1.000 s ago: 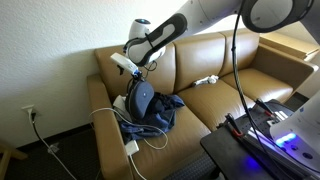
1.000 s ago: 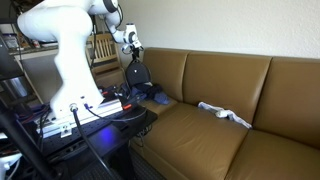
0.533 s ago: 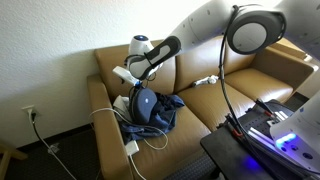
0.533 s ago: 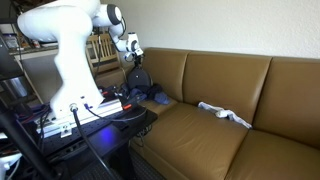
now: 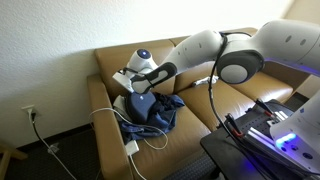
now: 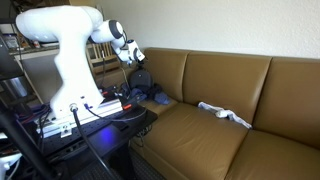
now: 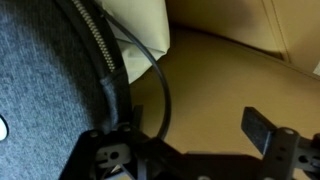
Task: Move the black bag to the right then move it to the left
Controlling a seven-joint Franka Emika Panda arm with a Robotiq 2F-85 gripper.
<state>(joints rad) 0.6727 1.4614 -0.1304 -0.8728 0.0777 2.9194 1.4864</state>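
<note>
In one exterior view the gripper (image 5: 138,86) is small and dark against the black bag (image 5: 142,104), so its jaws cannot be read there. It hangs just over the top of the bag, and whether it touches is not clear. The bag stands on the end seat of the tan sofa (image 5: 240,95), beside the armrest. A dark blue garment (image 5: 170,113) lies against it and a white cable (image 5: 108,114) loops around its foot. In an exterior view the bag (image 6: 139,78) is far off and hard to separate from the dark things around it.

Only the wrist view shows the gripper (image 7: 185,148) released. Its fingers (image 7: 258,130) stand wide apart, with sofa leather and a thin black cord (image 7: 163,90) in the gap. The bag's grey fabric and zipper (image 7: 95,45) fill the left side, cut off by the edge.
</note>
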